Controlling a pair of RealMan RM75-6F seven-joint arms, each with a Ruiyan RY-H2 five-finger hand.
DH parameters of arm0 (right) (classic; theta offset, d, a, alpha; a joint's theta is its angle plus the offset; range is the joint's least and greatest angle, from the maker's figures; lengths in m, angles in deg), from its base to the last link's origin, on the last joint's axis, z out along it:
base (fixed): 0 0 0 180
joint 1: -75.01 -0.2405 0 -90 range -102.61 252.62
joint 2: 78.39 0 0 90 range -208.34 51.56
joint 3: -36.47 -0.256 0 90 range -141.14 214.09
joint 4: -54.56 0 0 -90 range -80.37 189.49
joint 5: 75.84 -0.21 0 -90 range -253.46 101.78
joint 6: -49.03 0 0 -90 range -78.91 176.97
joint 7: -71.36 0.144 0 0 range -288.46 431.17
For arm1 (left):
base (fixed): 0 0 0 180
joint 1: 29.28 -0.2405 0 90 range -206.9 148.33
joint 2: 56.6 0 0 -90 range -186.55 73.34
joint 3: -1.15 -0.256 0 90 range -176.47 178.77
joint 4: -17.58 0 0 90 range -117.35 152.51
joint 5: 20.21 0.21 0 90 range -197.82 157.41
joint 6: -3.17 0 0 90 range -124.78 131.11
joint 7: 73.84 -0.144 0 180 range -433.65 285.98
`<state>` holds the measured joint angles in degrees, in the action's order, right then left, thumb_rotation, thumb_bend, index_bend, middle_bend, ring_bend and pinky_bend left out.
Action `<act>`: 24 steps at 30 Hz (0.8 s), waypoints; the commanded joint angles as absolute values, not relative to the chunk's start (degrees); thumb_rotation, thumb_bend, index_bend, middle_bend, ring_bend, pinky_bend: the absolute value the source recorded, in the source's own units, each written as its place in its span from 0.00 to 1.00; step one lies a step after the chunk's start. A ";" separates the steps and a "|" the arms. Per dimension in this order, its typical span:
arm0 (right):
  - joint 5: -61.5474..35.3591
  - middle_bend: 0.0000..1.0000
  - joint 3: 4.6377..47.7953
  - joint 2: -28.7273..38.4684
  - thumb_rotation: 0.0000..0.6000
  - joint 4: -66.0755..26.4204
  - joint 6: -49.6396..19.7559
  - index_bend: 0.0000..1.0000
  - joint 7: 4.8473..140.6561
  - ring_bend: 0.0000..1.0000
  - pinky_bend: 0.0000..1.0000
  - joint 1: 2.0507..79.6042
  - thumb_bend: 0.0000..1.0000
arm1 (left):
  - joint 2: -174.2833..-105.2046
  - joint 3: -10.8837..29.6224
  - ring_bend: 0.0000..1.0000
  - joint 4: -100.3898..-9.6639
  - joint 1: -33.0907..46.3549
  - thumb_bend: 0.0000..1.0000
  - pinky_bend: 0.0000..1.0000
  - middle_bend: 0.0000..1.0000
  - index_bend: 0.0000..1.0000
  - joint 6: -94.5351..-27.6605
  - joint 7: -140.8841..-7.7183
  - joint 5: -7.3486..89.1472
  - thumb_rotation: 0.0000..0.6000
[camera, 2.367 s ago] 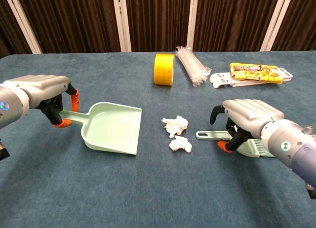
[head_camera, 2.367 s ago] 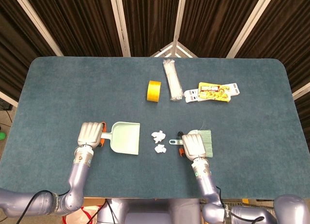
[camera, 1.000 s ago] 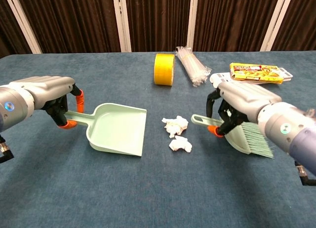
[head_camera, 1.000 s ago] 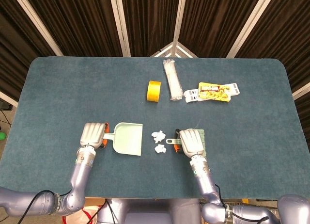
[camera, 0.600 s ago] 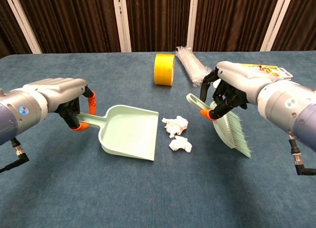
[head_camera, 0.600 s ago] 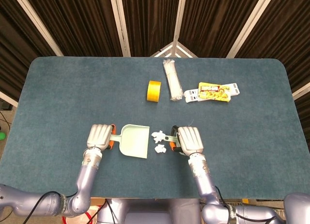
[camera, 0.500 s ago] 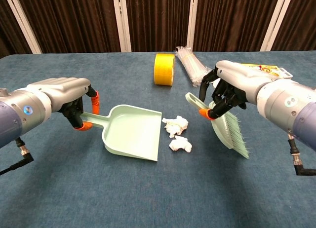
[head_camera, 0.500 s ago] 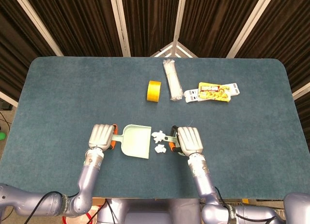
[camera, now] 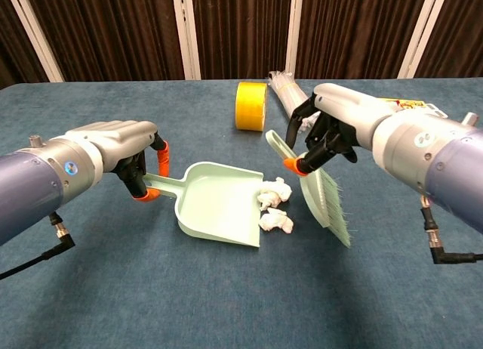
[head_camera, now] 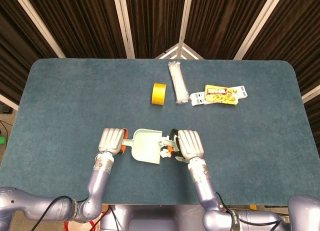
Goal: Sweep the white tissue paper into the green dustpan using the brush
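My left hand point(camera: 124, 149) point(head_camera: 112, 140) grips the handle of the green dustpan point(camera: 219, 202) point(head_camera: 146, 145), whose open mouth touches two white tissue wads point(camera: 275, 205). In the head view only a bit of tissue point(head_camera: 163, 152) shows between pan and hand. My right hand point(camera: 336, 130) point(head_camera: 190, 143) holds the green brush point(camera: 323, 194) by its handle, lifted and tilted, bristles pointing down just right of the tissue.
A yellow tape roll point(camera: 250, 105) point(head_camera: 159, 93), a clear bag of white sticks point(head_camera: 177, 83) and a yellow packet on white cards point(head_camera: 220, 95) lie at the back of the blue table point(head_camera: 60, 101).
The left hand slid the dustpan right until its mouth met the tissue. The right hand carried the raised brush left, close beside the wads.
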<state>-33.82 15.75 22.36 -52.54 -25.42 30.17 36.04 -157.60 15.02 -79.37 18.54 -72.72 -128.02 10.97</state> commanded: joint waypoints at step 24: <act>-50.89 0.86 4.64 26.87 1.00 -58.25 -25.29 0.85 33.17 0.92 0.80 27.96 0.40 | -158.32 16.28 1.00 -78.56 19.99 0.59 1.00 1.00 0.59 -72.05 -128.13 8.72 1.00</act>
